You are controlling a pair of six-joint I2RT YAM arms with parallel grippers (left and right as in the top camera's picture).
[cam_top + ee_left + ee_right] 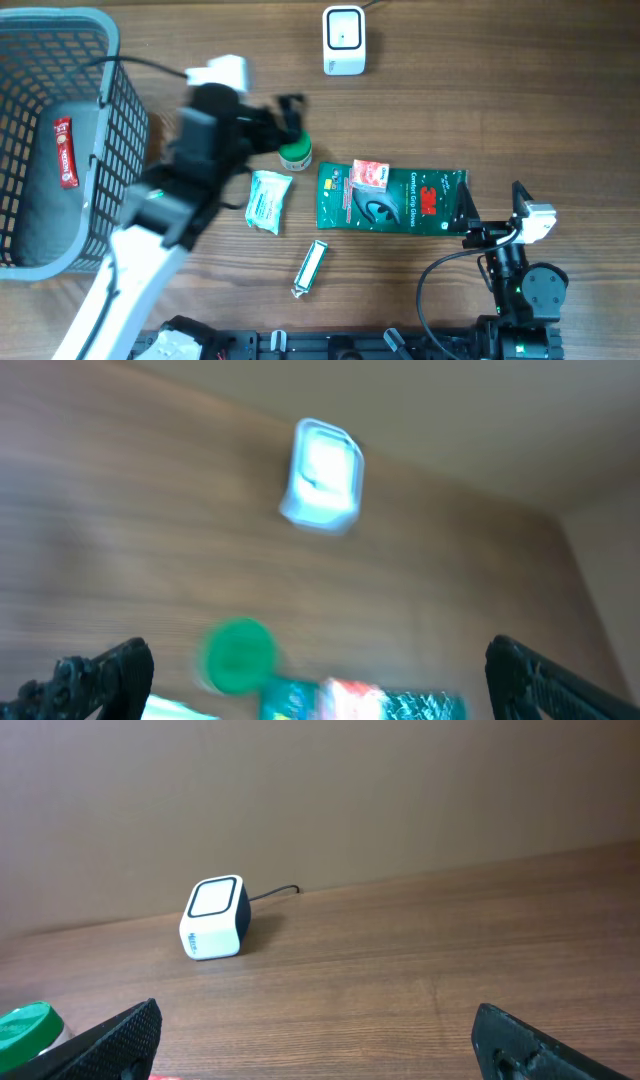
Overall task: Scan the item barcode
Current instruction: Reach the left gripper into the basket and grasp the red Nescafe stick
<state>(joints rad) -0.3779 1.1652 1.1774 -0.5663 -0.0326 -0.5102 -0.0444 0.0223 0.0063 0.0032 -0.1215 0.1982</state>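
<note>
My left pincer is released. In its wrist view the two black fingers sit at the bottom corners, wide apart, with nothing held between them. That view is blurred, and from overhead the left arm is smeared too, reaching in from the lower left with its fingers right by the small white jar with the round green lid. The jar stands upright on the brown wooden table. I cannot tell whether a fingertip touches it, but nothing grips it.

My right pincer is released as well, its fingers spread to the lower corners of its wrist view and empty. From overhead it sits low at the right end of the table, just beside the right edge of the flat dark green glove package.

The white box-shaped barcode scanner rests near the far edge of the table, well apart from the jar and beyond it. Its dark-framed window faces upward and a thin cable leads away behind it.

A small red-and-white packet lies on the upper left part of the glove package. Left of the package, near the jar on my side of it, lies a crinkled white-and-teal sachet. Closer to me, a slim green-and-white stick pack lies tilted on the wood. At the left end stands a grey plastic mesh basket, and a red bar-shaped wrapper lies inside it.
</note>
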